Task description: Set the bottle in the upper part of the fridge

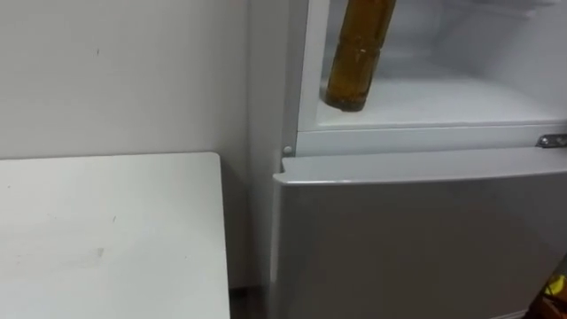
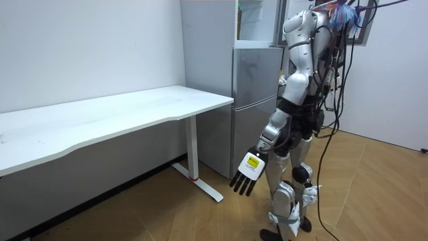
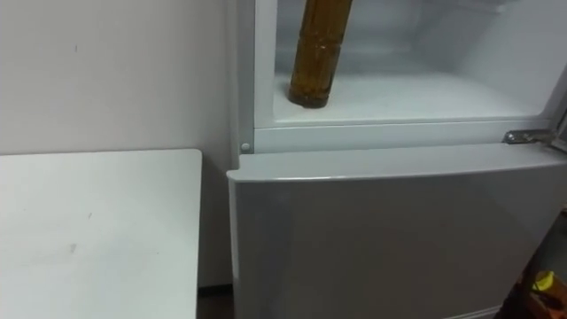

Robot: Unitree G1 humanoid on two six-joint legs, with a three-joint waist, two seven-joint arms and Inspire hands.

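Observation:
An amber bottle (image 1: 359,53) is slightly tilted in the open upper fridge compartment (image 1: 461,97), at its front left. Its base is at or just above the white shelf floor, and I cannot tell whether it touches. The bottle's top runs out of the eye views, so I cannot tell whether anything holds it. In the room view I stand close in front of the fridge (image 2: 257,100). My left hand (image 2: 247,175) hangs down by my leg, open, with straight fingers and nothing in it.
The lower fridge door (image 1: 416,239) is closed below the open compartment. A white table (image 1: 106,230) stands to the left of the fridge, against the wall. A small yellow object (image 1: 556,285) lies low at the right edge.

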